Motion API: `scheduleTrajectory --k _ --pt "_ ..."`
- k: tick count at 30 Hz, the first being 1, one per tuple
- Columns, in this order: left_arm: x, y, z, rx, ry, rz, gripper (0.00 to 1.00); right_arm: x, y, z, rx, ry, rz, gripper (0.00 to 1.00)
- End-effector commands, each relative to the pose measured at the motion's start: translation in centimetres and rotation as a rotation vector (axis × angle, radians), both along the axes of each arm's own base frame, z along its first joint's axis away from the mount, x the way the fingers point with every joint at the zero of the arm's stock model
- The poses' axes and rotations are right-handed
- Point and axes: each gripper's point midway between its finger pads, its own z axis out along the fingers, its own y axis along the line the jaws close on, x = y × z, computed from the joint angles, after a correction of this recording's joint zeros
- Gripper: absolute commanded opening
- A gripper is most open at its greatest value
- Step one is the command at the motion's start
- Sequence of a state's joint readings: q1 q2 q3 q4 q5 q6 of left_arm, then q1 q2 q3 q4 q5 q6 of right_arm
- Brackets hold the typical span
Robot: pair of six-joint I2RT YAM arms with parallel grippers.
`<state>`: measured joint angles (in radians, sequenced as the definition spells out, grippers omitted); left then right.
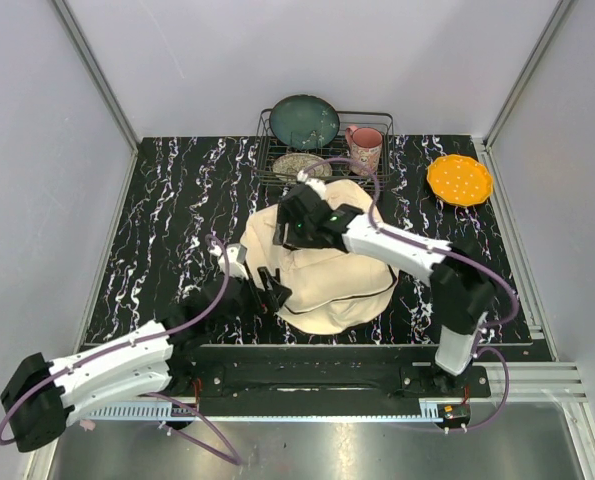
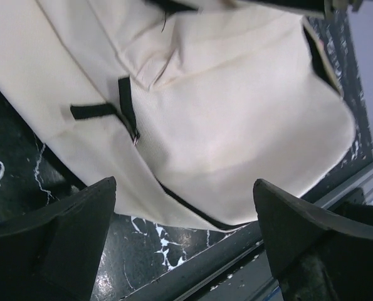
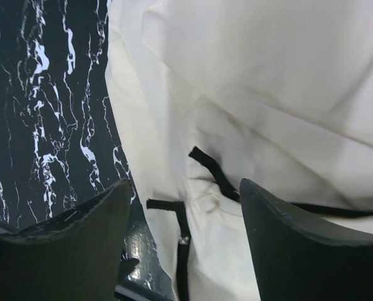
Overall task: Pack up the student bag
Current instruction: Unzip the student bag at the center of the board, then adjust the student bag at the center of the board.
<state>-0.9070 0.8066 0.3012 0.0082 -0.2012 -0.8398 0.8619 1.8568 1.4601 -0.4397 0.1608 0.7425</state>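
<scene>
The student bag (image 1: 327,280) is a large cream canvas backpack with black trim, lying flat in the middle of the black marble table. My left gripper (image 1: 271,292) is open and empty at the bag's near-left edge. In the left wrist view its jaws (image 2: 185,244) stand wide apart, just short of the bag's black-trimmed edge (image 2: 236,113), with black zipper tabs (image 2: 125,106) beyond. My right gripper (image 1: 293,230) hovers over the bag's far-left part. It is open and empty in the right wrist view (image 3: 185,244), with cream fabric (image 3: 267,94) and two black zipper tabs (image 3: 212,173) between the fingers.
A wire dish rack (image 1: 369,120) at the back holds a dark green plate (image 1: 304,121), a patterned plate (image 1: 299,165) and a pink mug (image 1: 364,148). An orange plate (image 1: 459,179) lies at the back right. The metal rail (image 1: 357,365) runs along the near edge.
</scene>
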Motion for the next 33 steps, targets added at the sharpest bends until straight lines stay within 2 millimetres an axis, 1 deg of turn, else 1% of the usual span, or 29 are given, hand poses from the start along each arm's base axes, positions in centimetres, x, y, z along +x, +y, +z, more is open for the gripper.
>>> scheduleTrajectory --k 1,2,3,5,6,7,8,10,11,12,13,14,16,17,19,20,21,22,23,24,25,26,27,28,29,30,31,32,33 --pt "1.2 2.0 3.8 0.055 -0.098 0.072 0.95 1.6 -4.0 7.2 0.088 -0.134 -0.073 0.77" --pt "1.3 2.3 4.5 0.054 -0.107 0.081 0.95 1.7 -5.0 8.5 0.109 -0.154 -0.091 0.78" --pt "1.2 2.7 4.4 0.076 -0.107 0.089 0.96 2.4 -6.4 8.8 0.115 -0.160 -0.127 0.78" --pt "1.3 3.0 5.4 0.073 -0.123 0.096 0.96 2.7 -8.7 8.7 0.110 -0.161 -0.176 0.77" --pt "1.2 3.3 5.3 0.089 -0.121 0.096 0.96 3.0 -9.4 8.4 0.107 -0.153 -0.190 0.76" --pt "1.2 3.3 5.5 0.095 -0.124 0.095 0.96 3.8 -11.2 7.5 0.093 -0.133 -0.223 0.75" --pt "1.3 3.2 6.2 0.091 -0.131 0.095 0.96 3.8 -11.4 6.9 0.087 -0.115 -0.200 0.74" --pt "1.3 3.6 6.1 0.129 -0.127 0.092 0.96 4.3 -12.9 5.4 0.030 -0.077 -0.215 0.74" --pt "1.4 3.5 6.8 0.128 -0.134 0.091 0.96 4.1 -13.5 4.6 -0.019 -0.065 -0.196 0.74" --pt "1.4 3.8 6.7 0.160 -0.134 0.086 0.96 4.1 -13.8 4.3 -0.044 -0.058 -0.191 0.74" --pt "1.5 3.8 6.8 0.175 -0.134 0.084 0.97 4.4 -13.7 3.8 -0.069 -0.050 -0.177 0.75" --pt "1.7 3.7 7.5 0.177 -0.146 0.082 0.97 4.2 -14.0 3.2 -0.108 -0.040 -0.149 0.75" --pt "1.9 3.8 7.7 0.211 -0.154 0.074 0.97 4.4 -13.7 2.5 -0.133 -0.024 -0.119 0.75" --pt "2.1 3.6 8.5 0.208 -0.168 0.071 0.98 4.3 -13.6 2.1 -0.146 -0.015 -0.089 0.75" --pt "2.4 3.5 8.8 0.234 -0.180 0.060 0.98 4.4 -13.6 1.5 -0.169 0.004 -0.081 0.73" --pt "2.6 3.2 9.9 0.228 -0.194 0.060 0.99 4.1 -13.8 1.2 -0.181 0.016 -0.069 0.72" --pt "2.8 3.4 10.2 0.248 -0.204 0.058 0.99 3.9 -13.9 1.0 -0.188 0.021 -0.066 0.70" --pt "3.0 3.1 10.3 0.266 -0.204 0.051 0.99 3.3 -14.3 0.9 -0.191 0.026 -0.063 0.69" --pt "3.4 2.9 11.6 0.259 -0.224 0.055 0.99 3.0 -14.4 0.8 -0.190 0.024 -0.058 0.67" --pt "3.8 2.9 12.0 0.280 -0.239 0.055 0.99 2.6 -14.5 0.6 -0.185 0.023 -0.053 0.66" --pt "4.3 2.6 11.9 0.303 -0.238 0.050 0.99 1.5 -15.0 0.0 -0.184 0.033 -0.043 0.64" --pt "4.9 2.4 13.2 0.301 -0.257 0.055 0.99 1.3 -14.7 0.0 -0.160 0.024 -0.028 0.63" --pt "5.3 2.2 13.6 0.321 -0.275 0.044 0.99 0.9 -14.9 -0.4 -0.159 0.030 -0.023 0.62" --pt "5.9 1.8 13.3 0.347 -0.270 0.033 0.99 0.0 -15.3 -1.2 -0.167 0.050 -0.016 0.59" --pt "6.6 1.5 14.5 0.341 -0.289 0.040 0.99 -0.3 -15.3 -1.5 -0.162 0.057 -0.009 0.58" --pt "7.0 0.9 15.0 0.345 -0.306 0.007 0.99 -0.6 -15.3 -1.9 -0.161 0.067 -0.004 0.58" --pt "7.7 0.4 14.3 0.372 -0.292 -0.009 0.99 -1.2 -15.6 -2.8 -0.170 0.086 -0.002 0.55" --pt "8.5 0.1 15.4 0.368 -0.306 -0.002 0.99 -1.4 -15.7 -3.1 -0.170 0.097 -0.001 0.54" --pt "9.0 -0.1 15.5 0.384 -0.318 -0.011 0.99 -1.7 -15.7 -3.6 -0.172 0.108 0.003 0.54"
